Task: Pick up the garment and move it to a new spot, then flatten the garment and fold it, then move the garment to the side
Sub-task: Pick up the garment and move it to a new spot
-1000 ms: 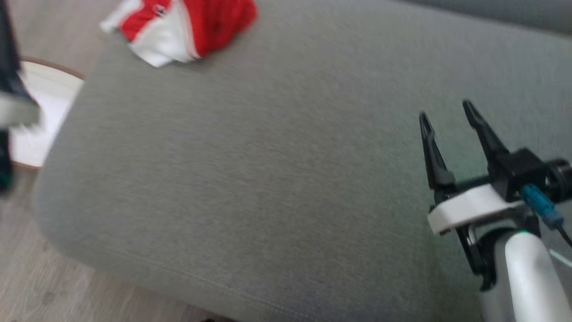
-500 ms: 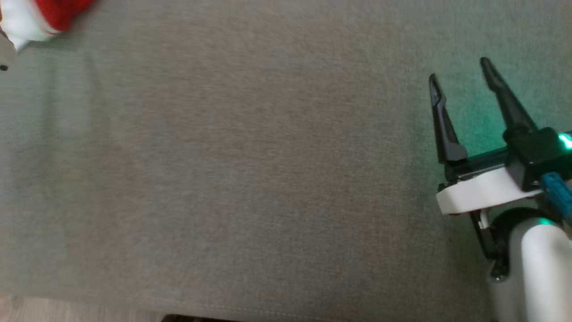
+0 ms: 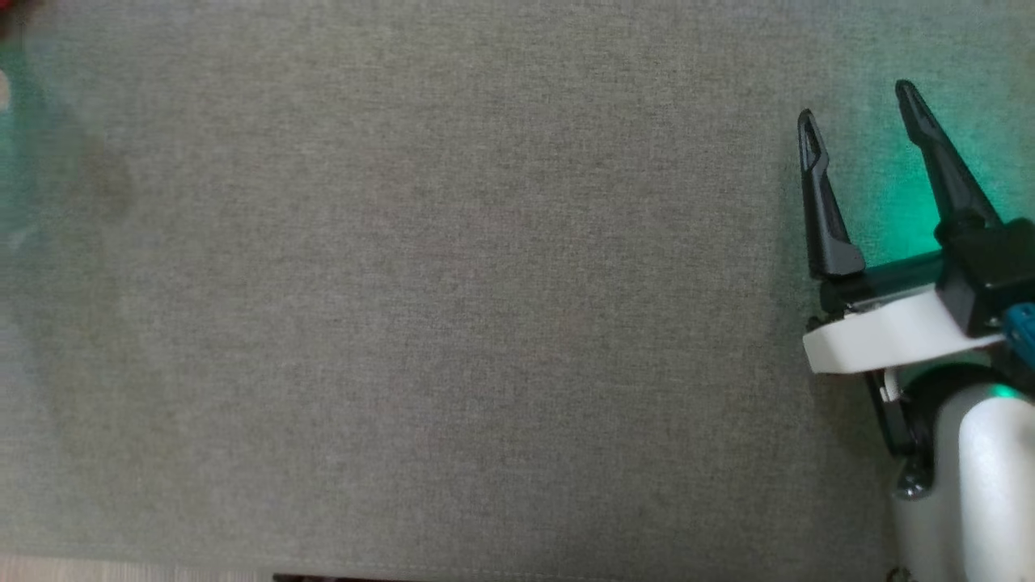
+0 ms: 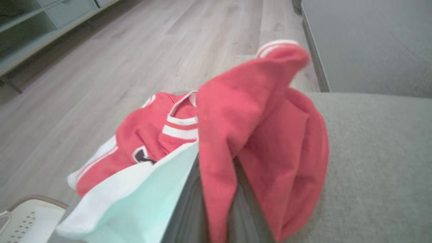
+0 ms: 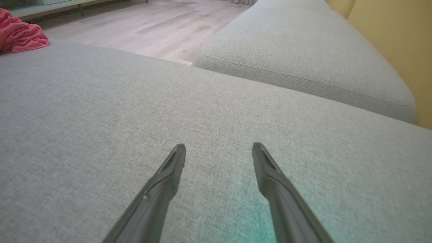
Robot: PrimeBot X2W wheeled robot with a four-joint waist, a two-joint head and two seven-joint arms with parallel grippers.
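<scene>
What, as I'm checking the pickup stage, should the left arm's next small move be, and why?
Probably lift the left gripper slightly: a fold of the red garment looks pinched between its fingers while the rest lies heaped near the edge of the sofa cushion. The right gripper stands open over bare cushion.

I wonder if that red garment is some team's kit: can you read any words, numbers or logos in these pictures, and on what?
No text can be read.
Red and white garment: one dark mark, too blurred to read.
Grey sofa cushion: no writing.
</scene>
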